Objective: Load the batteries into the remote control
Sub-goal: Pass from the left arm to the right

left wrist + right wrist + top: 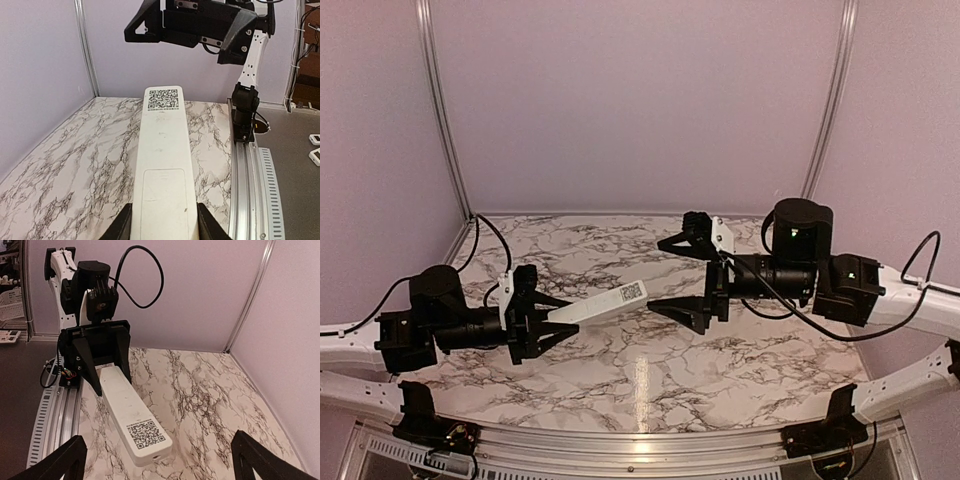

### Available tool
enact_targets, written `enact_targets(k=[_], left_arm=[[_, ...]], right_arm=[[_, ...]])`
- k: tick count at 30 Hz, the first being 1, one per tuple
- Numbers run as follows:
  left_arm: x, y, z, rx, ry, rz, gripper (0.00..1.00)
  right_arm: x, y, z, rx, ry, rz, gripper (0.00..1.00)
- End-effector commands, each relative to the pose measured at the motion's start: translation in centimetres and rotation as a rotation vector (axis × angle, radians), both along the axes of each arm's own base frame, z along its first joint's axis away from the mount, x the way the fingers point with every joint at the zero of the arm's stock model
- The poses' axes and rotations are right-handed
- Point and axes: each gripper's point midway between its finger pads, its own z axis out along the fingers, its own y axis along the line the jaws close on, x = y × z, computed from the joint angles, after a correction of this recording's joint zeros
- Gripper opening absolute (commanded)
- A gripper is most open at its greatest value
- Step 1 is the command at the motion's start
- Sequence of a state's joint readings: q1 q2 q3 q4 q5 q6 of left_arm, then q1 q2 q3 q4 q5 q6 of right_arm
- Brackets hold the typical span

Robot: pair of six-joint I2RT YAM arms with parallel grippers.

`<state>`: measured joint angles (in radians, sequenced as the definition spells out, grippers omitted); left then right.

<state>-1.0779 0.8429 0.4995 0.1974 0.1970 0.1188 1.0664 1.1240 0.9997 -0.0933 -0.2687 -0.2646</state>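
Observation:
The white remote control [605, 304] is held above the marble table, back side up, a QR code near its far end. My left gripper [542, 328] is shut on its near end; the left wrist view shows the remote [163, 165] between both fingers, its closed compartment cover [165, 205] facing up. My right gripper [685, 277] hangs open and empty just beyond the remote's free end; in the right wrist view the remote [131, 417] lies between its wide-spread fingers [57, 460]. No batteries are in view.
The marble tabletop [720, 370] is bounded by lilac walls at the back and sides. An aluminium rail [245, 190] runs along the near edge. Cables trail from both arms.

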Motion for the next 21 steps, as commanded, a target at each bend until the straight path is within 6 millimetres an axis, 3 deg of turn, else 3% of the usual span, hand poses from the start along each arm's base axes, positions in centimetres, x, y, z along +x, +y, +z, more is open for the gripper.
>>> enact_targets(k=[1,7,12,21], left_arm=[[-0.7,0.7,6.1,-0.225,-0.049,-0.051,0.21],[-2.0,0.7,9.4,-0.34,-0.077,-0.13,0.21],[-2.6,0.4,10.1,-0.391,-0.068,-0.179,0.21],[-2.9,0.0,10.6,-0.419,-0.086,-0.207,0.21]], right_arm=[[-1.7,0.4,2.5,0.139,-0.017,0.1,0.98],[-3.9,1.8,2.6,0.181,-0.008,0.271,0.85],[-5.1,2.2,4.4,0.252,-0.036,0.351,0.81],[-6.2,4.4,4.6,0.257,-0.02,0.422,0.65]])
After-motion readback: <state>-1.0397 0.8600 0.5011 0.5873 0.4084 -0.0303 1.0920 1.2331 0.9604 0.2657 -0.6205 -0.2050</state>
